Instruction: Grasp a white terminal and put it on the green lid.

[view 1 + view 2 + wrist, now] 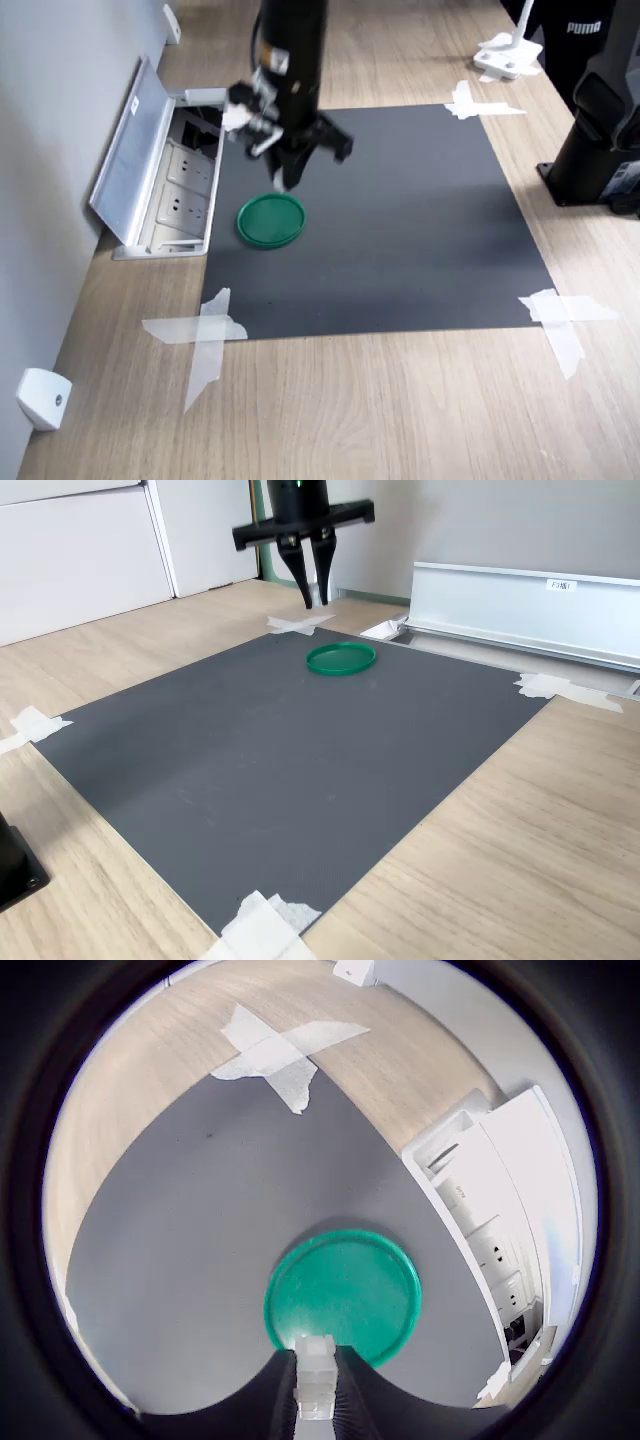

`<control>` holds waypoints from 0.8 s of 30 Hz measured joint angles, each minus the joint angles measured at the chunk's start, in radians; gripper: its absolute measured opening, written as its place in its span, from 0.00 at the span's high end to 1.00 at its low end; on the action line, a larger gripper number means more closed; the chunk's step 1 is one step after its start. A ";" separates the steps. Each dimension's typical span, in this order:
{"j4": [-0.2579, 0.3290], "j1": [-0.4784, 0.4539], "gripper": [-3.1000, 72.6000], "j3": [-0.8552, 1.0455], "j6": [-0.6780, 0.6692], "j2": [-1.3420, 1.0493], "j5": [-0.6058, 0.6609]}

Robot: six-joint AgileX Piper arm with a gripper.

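First exterior view: gripper (283,182) suspended above the dark mat (420,230), fingers pointed down just over the far edge of the green lid (271,219). Lid flat on the mat, toward the first exterior view's left, close to the opened socket box (160,175) recessed in the wooden surface (380,410). Mat corners fastened with white tape (205,335). White terminal not resolvable between the fingers at this scale. Small white wedge-shaped piece (42,397) near the wall at the first exterior view's lower left.

Wrist view: white terminal (316,1380) clamped between the two dark fingers (275,1400), gripper (317,1400) closed on it. Terminal overlapped the near rim of the green lid (342,1295) as pictured; contact with the lid not determinable. Lid otherwise bare. Crossed tape (275,1050) at the mat corner beyond, socket box (500,1260) alongside.

Second exterior view: gripper (312,598) well clear of the mat (290,750), fingertips drawn nearly together and raised above and behind the green lid (341,658). Held terminal hard to separate from the pale tape behind. Lid at the far part of the mat, near the raised cover of the socket box (520,605). Tape (35,723) at the second exterior view's left corner of the mat.
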 joint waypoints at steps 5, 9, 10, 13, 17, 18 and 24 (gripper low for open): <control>-0.051 0.001 0.85 -0.013 0.021 0.076 -0.013; -0.086 0.001 0.85 -0.013 0.022 0.119 -0.020; -0.089 0.001 0.85 -0.013 0.018 0.122 -0.025; -0.089 0.001 0.84 -0.013 -0.025 0.126 -0.041; -0.084 0.001 0.78 -0.013 -0.075 0.129 -0.046; -0.082 0.001 0.74 -0.013 -0.079 0.129 -0.046; -0.080 0.001 0.33 -0.013 -0.076 0.129 -0.043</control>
